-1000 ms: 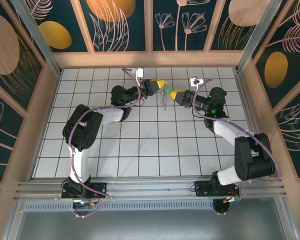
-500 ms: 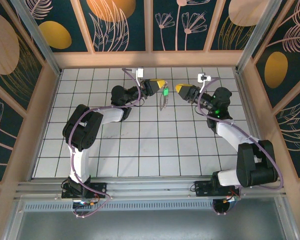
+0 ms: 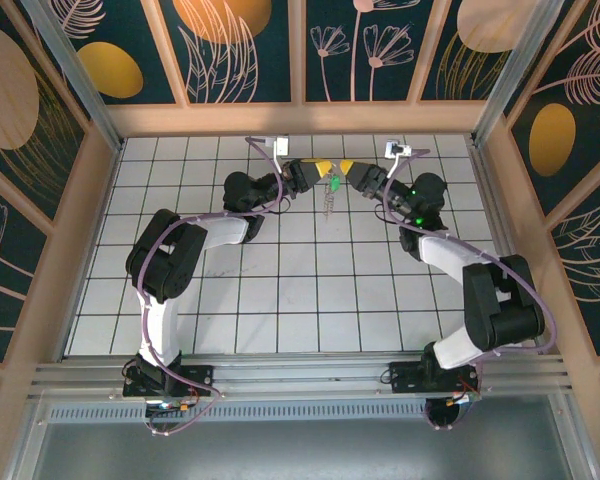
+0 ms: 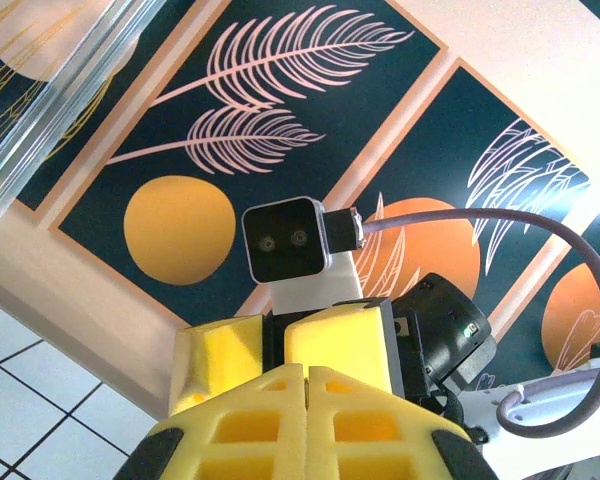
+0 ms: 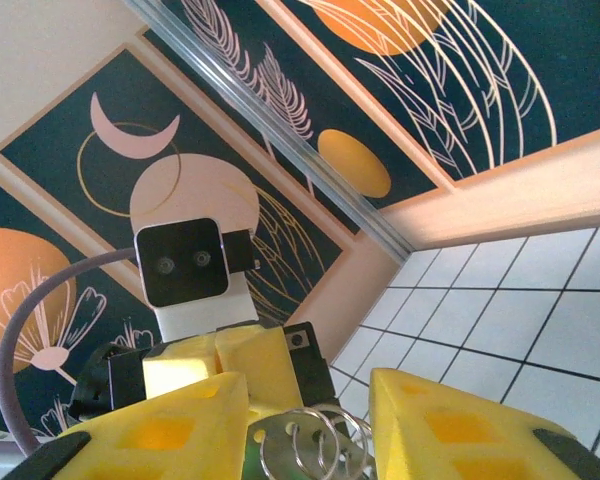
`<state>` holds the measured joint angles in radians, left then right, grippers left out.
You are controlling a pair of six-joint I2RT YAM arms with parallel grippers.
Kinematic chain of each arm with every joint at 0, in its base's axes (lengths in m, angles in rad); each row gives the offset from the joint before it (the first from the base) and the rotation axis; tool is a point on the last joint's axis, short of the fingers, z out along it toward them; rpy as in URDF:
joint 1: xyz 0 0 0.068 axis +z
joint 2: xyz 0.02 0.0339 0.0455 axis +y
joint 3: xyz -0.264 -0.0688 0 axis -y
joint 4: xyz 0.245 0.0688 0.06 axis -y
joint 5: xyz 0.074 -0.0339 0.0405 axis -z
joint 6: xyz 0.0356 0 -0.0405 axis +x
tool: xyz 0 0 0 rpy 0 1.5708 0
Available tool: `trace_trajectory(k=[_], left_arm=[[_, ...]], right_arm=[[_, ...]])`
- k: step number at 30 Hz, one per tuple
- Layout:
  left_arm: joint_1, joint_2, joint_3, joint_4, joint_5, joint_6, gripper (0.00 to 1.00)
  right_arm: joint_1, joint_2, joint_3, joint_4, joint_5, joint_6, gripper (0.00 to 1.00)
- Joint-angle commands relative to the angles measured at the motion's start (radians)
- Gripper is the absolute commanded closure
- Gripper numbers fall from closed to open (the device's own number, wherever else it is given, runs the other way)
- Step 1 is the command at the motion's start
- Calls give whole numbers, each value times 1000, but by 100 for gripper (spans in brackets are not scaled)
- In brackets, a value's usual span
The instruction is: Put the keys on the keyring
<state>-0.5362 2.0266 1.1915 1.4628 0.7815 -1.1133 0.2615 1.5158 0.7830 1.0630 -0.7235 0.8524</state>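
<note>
Presently, the handover from the left gripper to the right is in hand. Both arms stand up off the table [image 3: 280, 300] and meet tip to tip over its far side.

The left gripper [image 3: 321, 167] has its fingers pressed flat together, with no gap at the seam in its own wrist view. What it pinches is hidden. Judged from the overhead view it carries the load: the key [image 3: 334, 182] sits with its green head just beyond and below those fingertips. The keyring [image 3: 328, 205] dangles directly beneath the key, clear of the tiles. Whether the key is already on the loop cannot be told at this size.

The right gripper [image 3: 351, 172] faces the left one with its jaws apart. In its wrist view, coils of silver wire, taken to be part of the keyring, stand between its two yellow fingers and close to both. Contact with either finger cannot be confirmed. The left gripper's fingertips lie straight ahead, just behind the coils.

Assessment: the task is not shown as finished, and the work is at the point of handing over. In my judgement the next move calls for the right jaws to close squarely on the wire. A release by the left grip should follow once the right grip holds firm. The wire is thin and may twist or slip between soft pads.
</note>
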Motion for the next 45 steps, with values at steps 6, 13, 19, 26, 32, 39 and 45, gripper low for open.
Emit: trace_trajectory(k=[6, 13, 19, 26, 32, 39, 45], left_arm=[[-7, -11, 26, 74, -11, -14, 100], [-8, -8, 31, 74, -13, -15, 100], [-9, -7, 31, 77, -14, -15, 100], [-10, -3, 35, 82, -12, -17, 100], [-4, -21, 40, 5, 10, 25, 82], [44, -81, 23, -139, 30, 131, 64], [88, -96, 67, -308, 99, 223, 58]], right_arm=[[32, 27, 44, 108, 10, 32, 68], [46, 42, 43, 112, 7, 31, 73], [53, 51, 43, 118, 1, 32, 89], [51, 64, 50, 108, -24, 21, 100], [5, 63, 87, 4, -87, -48, 100], [-70, 89, 212, -222, -266, -192, 100], [-97, 156, 380, -483, -430, -365, 100]])
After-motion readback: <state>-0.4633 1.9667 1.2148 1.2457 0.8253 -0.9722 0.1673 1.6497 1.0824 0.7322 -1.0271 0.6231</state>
